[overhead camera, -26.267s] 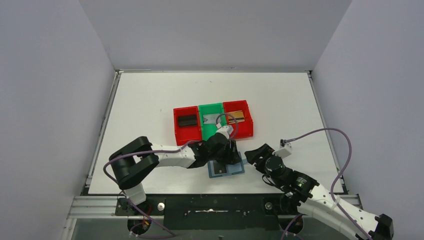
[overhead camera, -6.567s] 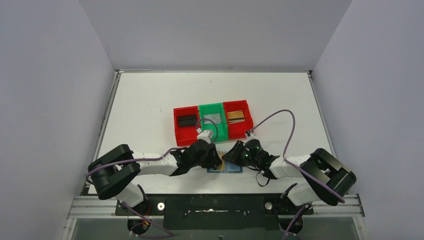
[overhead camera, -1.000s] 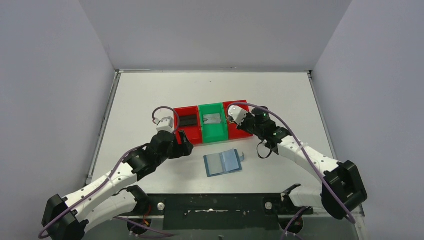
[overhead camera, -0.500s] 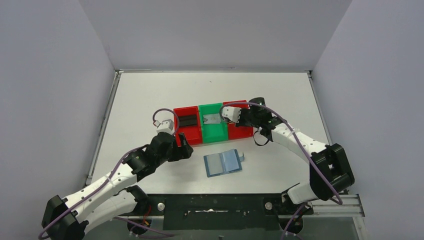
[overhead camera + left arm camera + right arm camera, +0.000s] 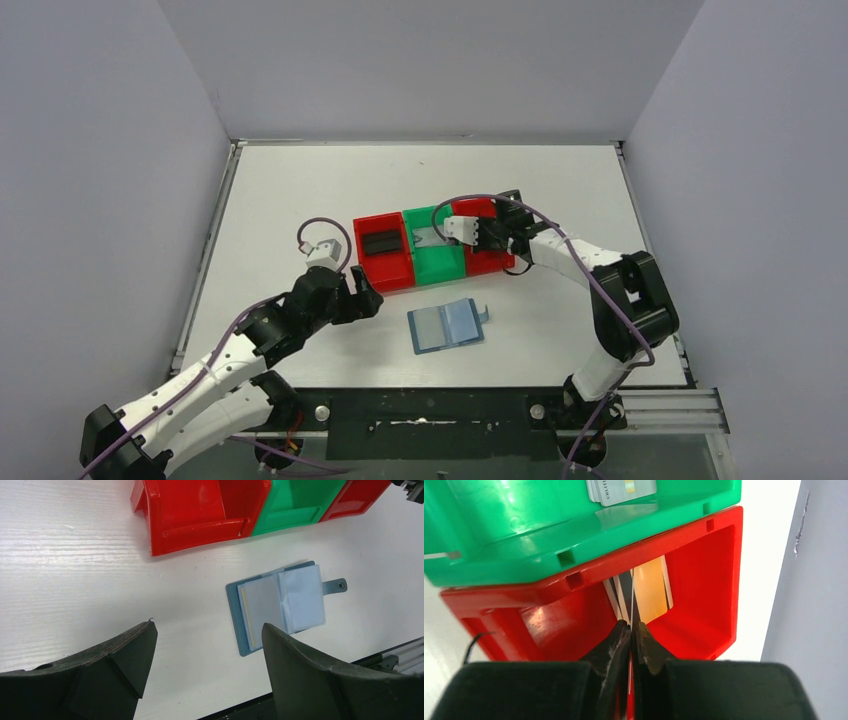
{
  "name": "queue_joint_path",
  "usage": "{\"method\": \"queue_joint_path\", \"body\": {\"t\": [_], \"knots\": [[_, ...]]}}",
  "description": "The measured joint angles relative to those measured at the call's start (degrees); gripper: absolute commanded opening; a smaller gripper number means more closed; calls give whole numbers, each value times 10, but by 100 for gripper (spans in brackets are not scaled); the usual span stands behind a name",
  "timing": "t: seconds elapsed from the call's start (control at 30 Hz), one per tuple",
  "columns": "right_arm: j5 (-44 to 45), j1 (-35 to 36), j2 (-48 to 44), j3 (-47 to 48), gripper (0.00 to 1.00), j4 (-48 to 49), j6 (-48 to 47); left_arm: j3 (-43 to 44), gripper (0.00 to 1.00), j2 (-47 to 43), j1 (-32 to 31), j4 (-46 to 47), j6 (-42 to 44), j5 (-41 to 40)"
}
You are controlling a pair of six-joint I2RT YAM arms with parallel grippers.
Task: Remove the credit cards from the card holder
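The right jaws are clenched tight and hang inside the right red bin point(image 5: 704, 580), which stands at 1 o'clock from the card holder point(image 5: 448, 325). A thin dark strip runs out from between the tips toward the gold-brown card point(image 5: 651, 587) on the bin floor. It may be a card held on edge, but against the cards below I cannot tell. The left jaws stand wide and released, grasping nothing, low over the surface point(image 5: 300, 200) at 9 o'clock from the holder. The holder lies open and flat, pockets up, with its snap tab point(image 5: 336, 585) at 3 o'clock. A black card point(image 5: 379, 242) sits in the left red bin point(image 5: 390, 272) and a silver-grey card point(image 5: 621, 487) in the green bin point(image 5: 524, 540).

The step looks like a drop-off into the right red bin. To do it well:

- Bring the tips low between the walls, away from the green bin's side.
- Lean anything pinched toward the gold-brown card.
- Ease the jaws apart only a little, so it slides flat rather than propping against a wall.
- Lift straight up before swinging away, or the tips may catch the rim and drag the row of bins.

A yellowish edge shows in the holder's 9 o'clock pocket, so another card may be left. The left jaws are well placed to pin that cover.
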Motion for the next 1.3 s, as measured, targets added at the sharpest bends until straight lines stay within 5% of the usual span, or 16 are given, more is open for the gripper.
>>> {"method": "queue_joint_path", "body": {"t": [0.4,0.63,0.77,0.87,1.3], "knots": [[13,0,74,45,1,40,-45,0,77,-1,1,-3,-1,2],[23,0,113,59,10,70,-56,0,77,-5,3,-3,-2,2],[29,0,120,59,25,80,-53,0,77,-6,3,-3,-3,2],[30,0,119,59,48,83,-49,0,77,-6,3,-3,-3,2],[-15,-11,36,59,53,17,-19,0,77,7,3,-3,-3,13]]}}
